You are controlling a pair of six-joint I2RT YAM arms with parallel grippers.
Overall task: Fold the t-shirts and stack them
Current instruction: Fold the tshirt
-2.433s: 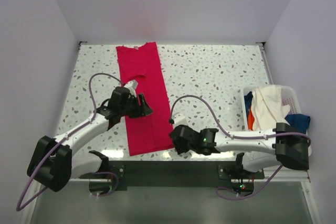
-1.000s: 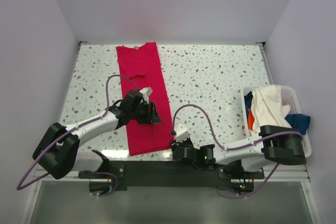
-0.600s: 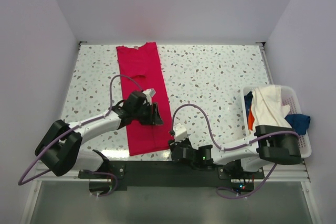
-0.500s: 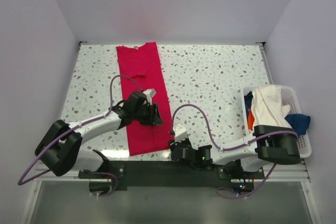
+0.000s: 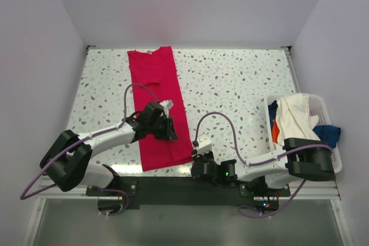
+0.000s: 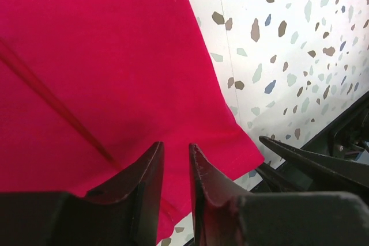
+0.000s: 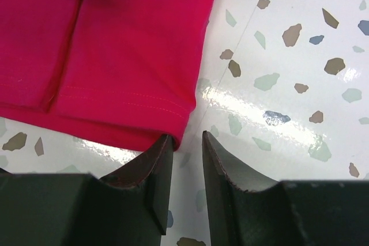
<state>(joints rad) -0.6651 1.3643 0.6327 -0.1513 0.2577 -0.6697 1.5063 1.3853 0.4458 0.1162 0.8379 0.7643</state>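
Speckled counter, white slatted plastic basket holding cream-white t-shirt, dark-blue t-shirt, orange t-shirt, crimson-red t-shirt flat, left fingers narrow over it, right fingers narrow at its corner.

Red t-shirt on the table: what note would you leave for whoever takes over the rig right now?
Left gripper: jaws narrowly apart over the red t-shirt near its right edge, nothing visibly pinched.
Right gripper: narrowly apart at its near right corner.
Done: shirt folded into a long strip on the table.
Left: fold it short, then the other shirts, heaped unfolded in the basket.
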